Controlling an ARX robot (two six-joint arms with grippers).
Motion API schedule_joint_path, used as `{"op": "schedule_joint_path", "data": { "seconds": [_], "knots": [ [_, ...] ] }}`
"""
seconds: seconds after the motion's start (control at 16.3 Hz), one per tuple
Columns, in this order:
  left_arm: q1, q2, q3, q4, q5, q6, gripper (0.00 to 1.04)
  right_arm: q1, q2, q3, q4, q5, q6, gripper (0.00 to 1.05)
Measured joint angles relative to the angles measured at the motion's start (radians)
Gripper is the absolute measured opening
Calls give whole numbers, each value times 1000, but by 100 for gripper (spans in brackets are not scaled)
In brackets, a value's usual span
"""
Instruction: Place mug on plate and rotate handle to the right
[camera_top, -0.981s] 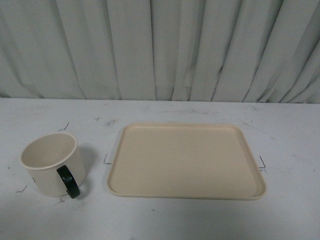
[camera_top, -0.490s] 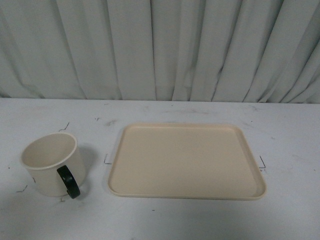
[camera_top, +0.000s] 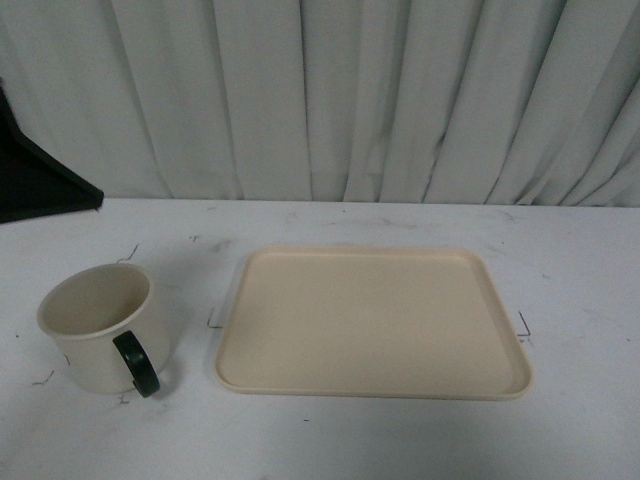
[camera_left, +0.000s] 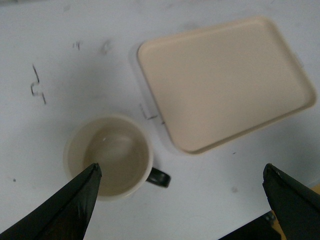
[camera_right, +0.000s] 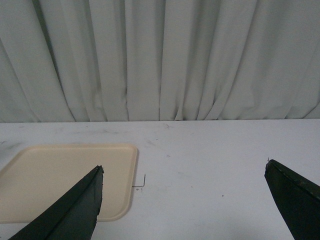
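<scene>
The plate (camera_top: 370, 322) lies flat on the white table (camera_top: 580, 430), its long side running across in front of me. Its beige floor is bare inside the low rim. The mug (camera_top: 98, 330) stands upright on the table to the left of the plate, near it but apart, with a strip of tabletop between them. It is not on the plate. From above, my left wrist view looks straight into the mug (camera_left: 110, 156), and I see only its cream walls and floor. The handle (camera_top: 137, 363) sticks out from the mug's near side, toward me, angled a little toward the plate's near-left corner.

My left gripper (camera_left: 181, 169) hangs over the table with the jaws spread wide and nothing between them. One dark finger (camera_left: 70, 205) shows in front of the mug's rim on the side away from the plate. It does not touch the mug. The other finger (camera_left: 292, 200) sits well off past the plate's near edge.

My right gripper (camera_right: 182, 170) is also parted wide and holds nothing. It is on the far side of the plate from the mug, and between its fingers I see the plate's (camera_right: 60, 180) corner, the table and the pale curtain (camera_right: 160, 60) behind.

In the front view a dark wedge (camera_top: 40, 180) shows beyond the mug, far left of the plate.
</scene>
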Motion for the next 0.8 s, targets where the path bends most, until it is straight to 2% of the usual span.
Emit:
{"op": "schedule_joint_path", "data": {
  "seconds": [0.06, 0.12, 0.25, 0.43, 0.74, 0.8],
  "knots": [
    [21, 319, 178, -159, -115, 99, 98, 0, 0, 0, 0, 0, 0, 98],
    [52, 422, 223, -155, -166, 139, 98, 0, 0, 0, 0, 0, 0, 98],
    [93, 472, 245, -150, -199, 158, 98, 0, 0, 0, 0, 0, 0, 98],
    [127, 500, 259, -148, -215, 154, 98, 0, 0, 0, 0, 0, 0, 98],
    [92, 565, 335, -178, -202, 104, 98, 0, 0, 0, 0, 0, 0, 98],
    [82, 574, 346, -166, -211, 103, 92, 0, 0, 0, 0, 0, 0, 98]
  ]
}}
